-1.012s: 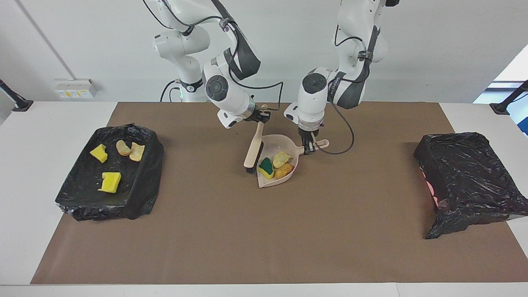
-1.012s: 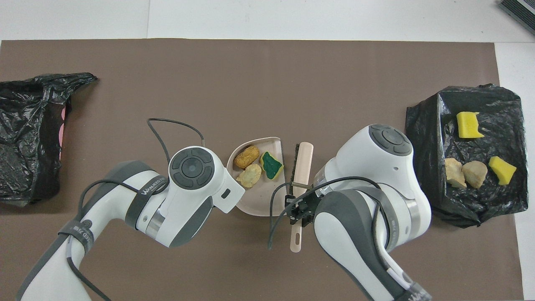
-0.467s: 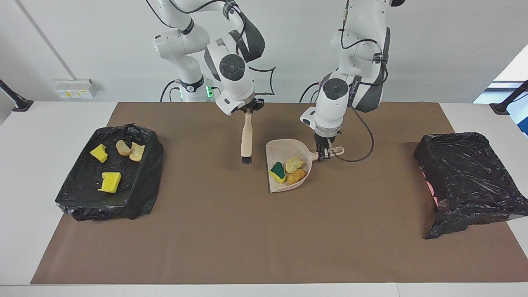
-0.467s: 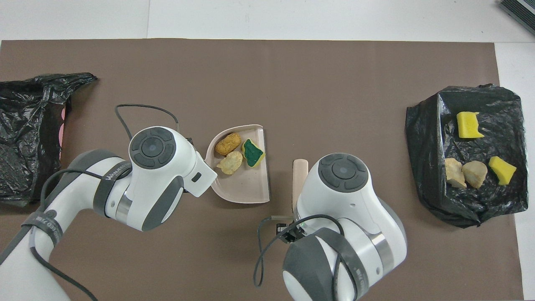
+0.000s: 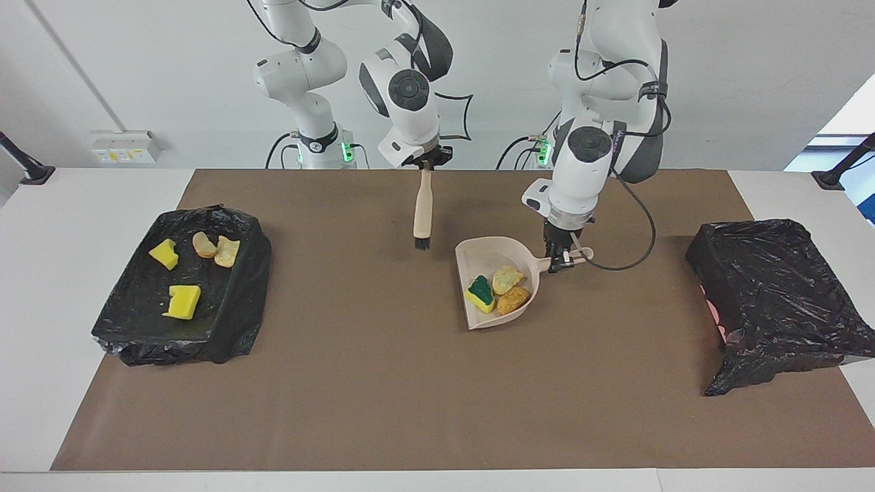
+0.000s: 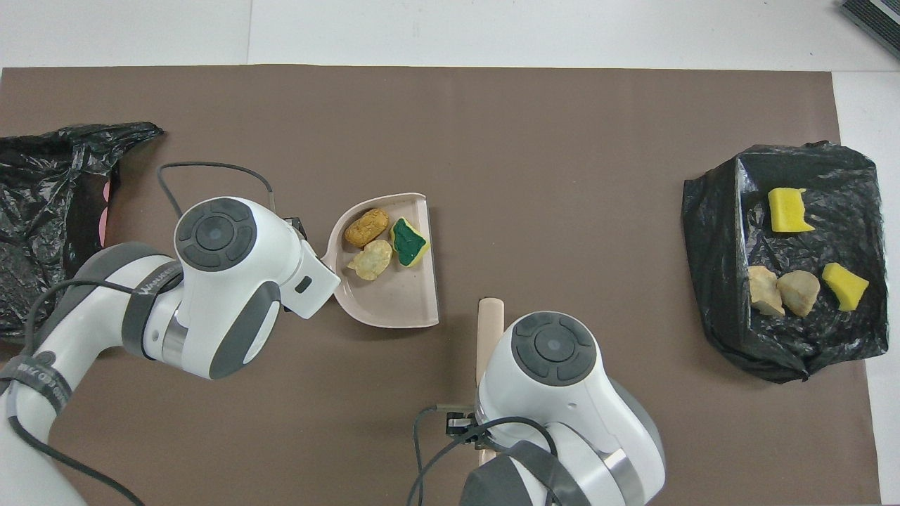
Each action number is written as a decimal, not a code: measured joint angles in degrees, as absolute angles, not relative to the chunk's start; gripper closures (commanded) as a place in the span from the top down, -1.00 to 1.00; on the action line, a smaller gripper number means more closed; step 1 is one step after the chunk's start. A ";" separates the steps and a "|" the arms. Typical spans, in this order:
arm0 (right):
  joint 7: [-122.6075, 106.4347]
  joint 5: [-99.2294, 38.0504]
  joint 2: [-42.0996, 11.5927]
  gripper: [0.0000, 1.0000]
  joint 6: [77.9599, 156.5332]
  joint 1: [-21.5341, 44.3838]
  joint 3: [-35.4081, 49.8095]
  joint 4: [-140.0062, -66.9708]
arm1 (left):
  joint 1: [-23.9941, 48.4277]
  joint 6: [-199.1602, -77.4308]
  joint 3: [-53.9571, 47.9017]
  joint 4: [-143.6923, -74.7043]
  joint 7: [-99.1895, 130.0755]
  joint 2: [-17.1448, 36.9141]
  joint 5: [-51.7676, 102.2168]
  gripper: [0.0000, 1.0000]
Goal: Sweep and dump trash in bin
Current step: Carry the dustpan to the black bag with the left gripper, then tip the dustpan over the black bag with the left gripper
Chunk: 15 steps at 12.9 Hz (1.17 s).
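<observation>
My left gripper (image 5: 562,262) is shut on the handle of the beige dustpan (image 5: 478,260), held level low over the mat's middle. In the pan lie a green-faced yellow sponge (image 5: 481,292), a pale tan lump (image 5: 506,278) and an orange-brown lump (image 5: 514,299); the pan also shows in the overhead view (image 6: 394,299). My right gripper (image 5: 425,162) is shut on the top of the beige-handled brush (image 5: 422,208), which is held roughly level, bristles down, above the mat beside the pan. Two yellow sponge bits (image 5: 182,301) and two tan lumps (image 5: 204,244) lie in the bin (image 5: 239,301) at the right arm's end.
A second bin (image 5: 779,301), covered by a black bag, stands at the left arm's end of the table, also in the overhead view (image 6: 42,211). A brown mat (image 5: 410,396) covers the table between the bins.
My left gripper has carried the dustpan with its three pieces toward the left arm's end. My right gripper has moved the brush away from the pan; it is still held roughly level.
</observation>
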<state>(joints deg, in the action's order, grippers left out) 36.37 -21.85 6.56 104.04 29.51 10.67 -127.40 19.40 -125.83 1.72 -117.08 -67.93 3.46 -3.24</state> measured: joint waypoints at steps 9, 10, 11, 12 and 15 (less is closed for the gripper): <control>40.38 -23.00 3.15 -1.00 114.51 37.27 10.69 -134.33 | 3.21 -109.28 2.10 -103.25 -78.88 1.14 -0.22 -1.00; 40.38 -22.97 3.09 -0.96 114.72 37.53 10.69 -134.47 | 1.14 -108.52 2.10 -102.13 -80.47 1.41 0.05 -1.00; 40.38 -22.95 3.09 -0.88 114.73 37.68 10.69 -134.50 | -1.07 -107.56 2.11 -100.63 -82.68 1.99 0.24 -1.00; 40.38 -22.94 3.09 -0.62 114.75 37.76 10.69 -134.55 | -3.18 -106.79 2.15 -99.05 -84.64 2.77 0.29 -1.00; 40.38 -22.93 3.09 1.00 114.77 37.82 10.68 -134.66 | -10.17 -105.64 2.24 -95.08 -89.85 5.45 0.29 -1.00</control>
<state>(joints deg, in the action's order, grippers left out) 40.38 -22.93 3.09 114.77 37.82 10.68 -134.66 -10.17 -105.64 2.24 -95.08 -89.85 5.45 0.29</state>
